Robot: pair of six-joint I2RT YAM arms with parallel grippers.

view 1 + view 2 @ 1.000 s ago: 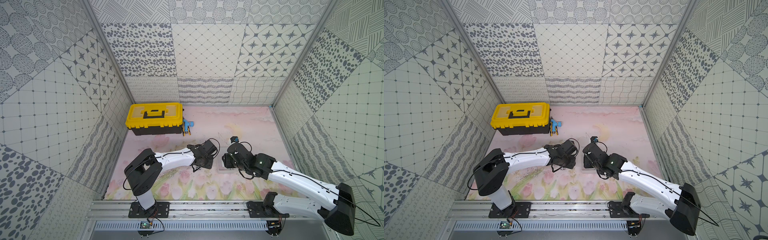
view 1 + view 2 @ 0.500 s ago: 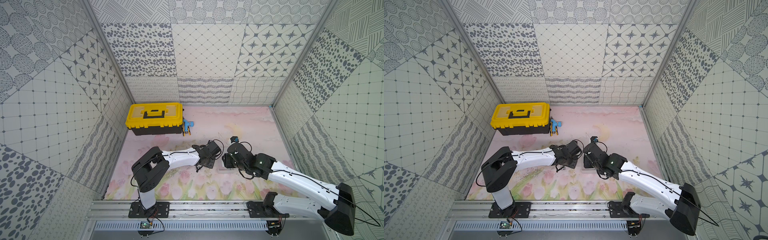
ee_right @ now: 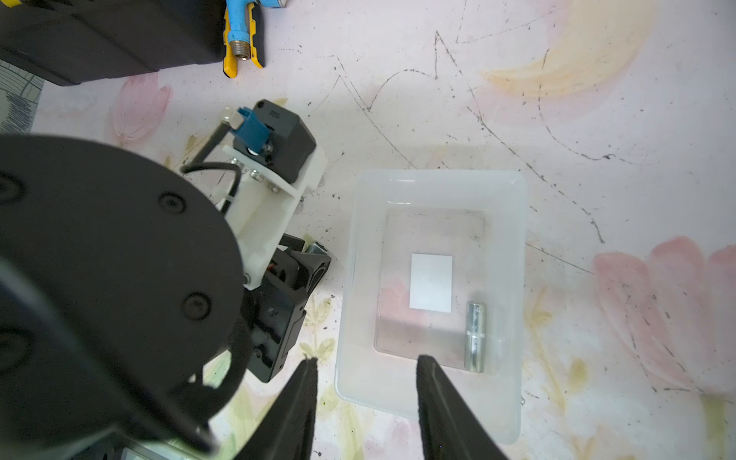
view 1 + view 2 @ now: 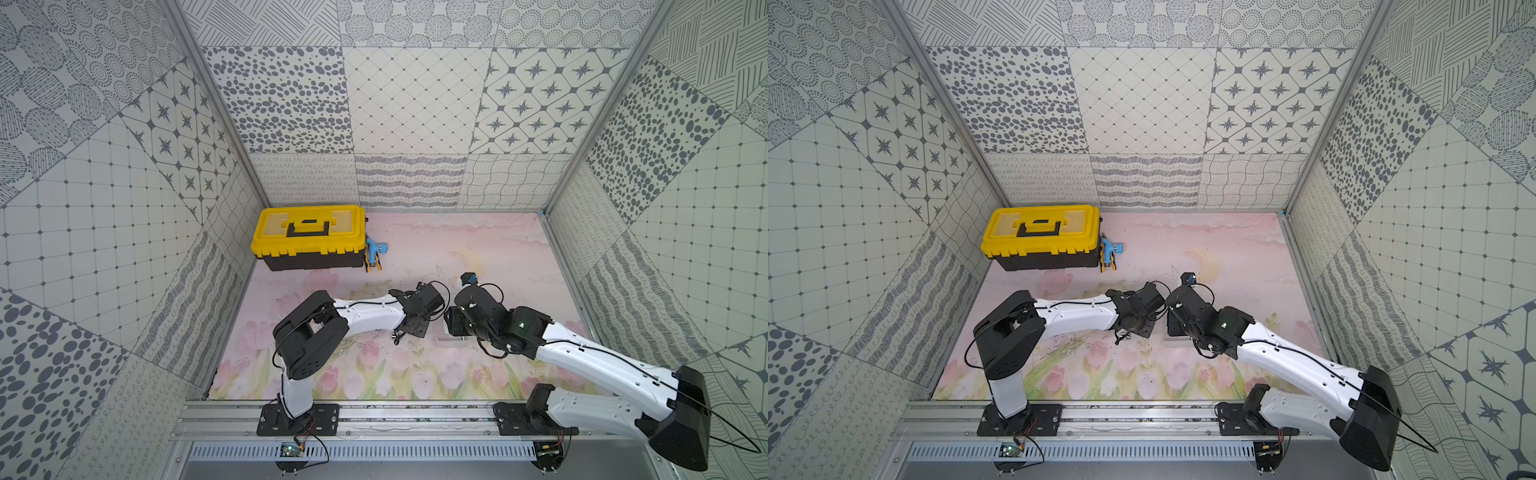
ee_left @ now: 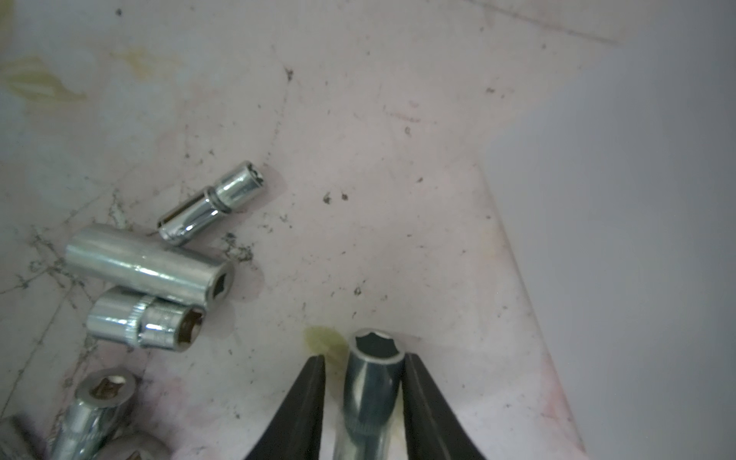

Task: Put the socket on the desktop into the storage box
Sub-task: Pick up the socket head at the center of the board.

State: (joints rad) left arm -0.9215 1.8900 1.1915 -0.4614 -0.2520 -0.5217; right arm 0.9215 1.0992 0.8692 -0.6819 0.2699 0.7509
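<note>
A shiny steel socket point(image 5: 374, 382) lies on the pink mat between the fingers of my left gripper point(image 5: 364, 358). One finger touches its side and a narrow gap shows at the other, so the jaws are open around it. Several more sockets point(image 5: 147, 265) lie loose beside it. The storage box point(image 3: 438, 179), a clear shallow tray with a white label point(image 3: 431, 282), holds one socket point(image 3: 476, 336). My right gripper point(image 3: 367, 360) hangs open above the box's corner, one finger over the mat and one over the tray. In a top view the box point(image 4: 451, 341) peeks out under the right wrist.
A yellow-lidded black toolbox point(image 4: 309, 241) stands at the back left, with a blue and yellow tool point(image 4: 375, 255) lying against its right end. The two wrists nearly meet at mid-table. Patterned walls close in three sides.
My left arm has reached further right, towards the box, and its jaws have narrowed around the socket. The right arm has stayed still.
</note>
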